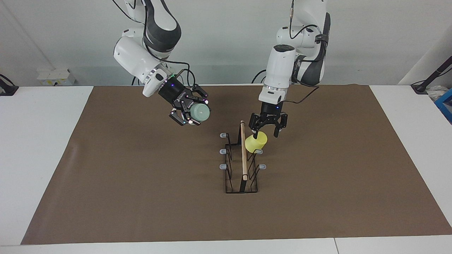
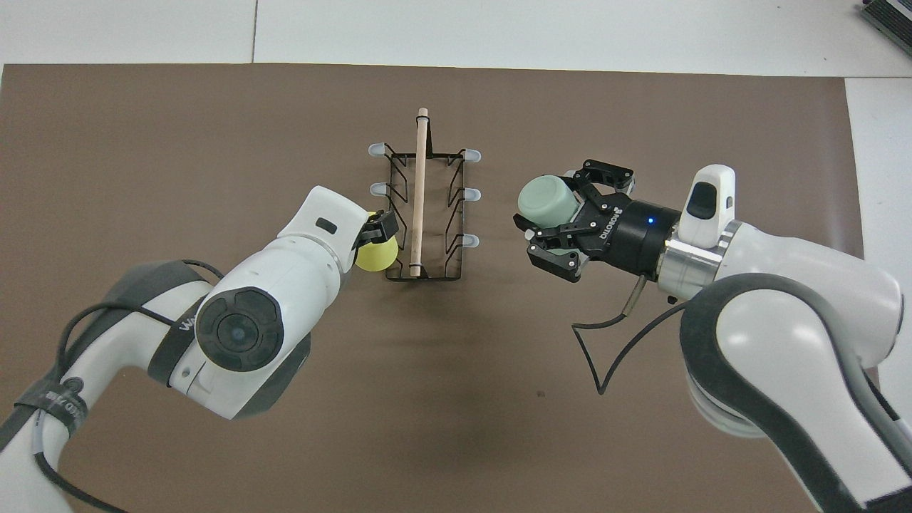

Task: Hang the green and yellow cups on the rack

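Note:
The black wire rack [image 1: 243,165] with its wooden rod handle [image 1: 243,150] stands in the middle of the brown mat; it also shows in the overhead view [image 2: 424,210]. The yellow cup [image 1: 256,142] sits tilted on the rack's prong nearest the robots, on the left arm's side [image 2: 377,254]. My left gripper [image 1: 266,134] is open just above it, one fingertip [image 1: 254,134] close beside the cup. My right gripper [image 1: 189,110] is shut on the mint green cup [image 1: 199,113], held in the air over the mat beside the rack, toward the right arm's end [image 2: 547,201].
Five grey-tipped prongs are bare, three of them on the right arm's side [image 1: 223,151]. The brown mat [image 1: 141,197] covers most of the white table. A blue box [image 1: 445,104] sits at the table's edge at the left arm's end.

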### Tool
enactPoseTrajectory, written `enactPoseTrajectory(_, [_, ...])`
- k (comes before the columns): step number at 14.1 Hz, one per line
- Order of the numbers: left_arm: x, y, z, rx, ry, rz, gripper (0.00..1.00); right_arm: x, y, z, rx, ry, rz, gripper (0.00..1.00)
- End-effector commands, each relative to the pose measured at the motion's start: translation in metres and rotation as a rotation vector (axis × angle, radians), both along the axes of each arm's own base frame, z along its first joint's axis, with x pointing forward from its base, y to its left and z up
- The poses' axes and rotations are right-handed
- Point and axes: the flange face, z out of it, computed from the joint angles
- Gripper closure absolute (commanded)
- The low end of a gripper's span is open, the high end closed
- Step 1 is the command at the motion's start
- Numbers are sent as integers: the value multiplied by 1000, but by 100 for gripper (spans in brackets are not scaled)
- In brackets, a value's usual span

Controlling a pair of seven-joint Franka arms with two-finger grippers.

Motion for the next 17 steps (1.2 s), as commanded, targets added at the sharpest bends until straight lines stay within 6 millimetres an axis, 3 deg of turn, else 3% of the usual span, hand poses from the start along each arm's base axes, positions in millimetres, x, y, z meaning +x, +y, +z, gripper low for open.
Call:
enactPoseTrajectory(1, [24,0,24,116,63,-78,0,-26,-10,-4,97,-67,-35,100])
enactPoseTrajectory(4, [40,27,43,232,139,-187,0,-28,-5,-19,207,-169,-65,100])
enactPoseTrajectory(6, [50,67,52,253,215,-213,0,-31,5,-40,279,-213,-40,100])
enactPoseTrajectory(10, [49,149,74,239,325,-319,0,-25,15,-77,301,-278,-39,100])
enactPoseTrajectory(13, [43,209,93,177,389,-306,0,-29,49,-105,394,-296,-75,100])
enactPoseTrajectory(14, [44,223,107,178,386,-308,0,-36,64,-110,406,-283,-71,100])
enactPoseTrajectory(17, [55,247,148,182,407,-311,0,-35,68,-128,386,-293,-97,100])
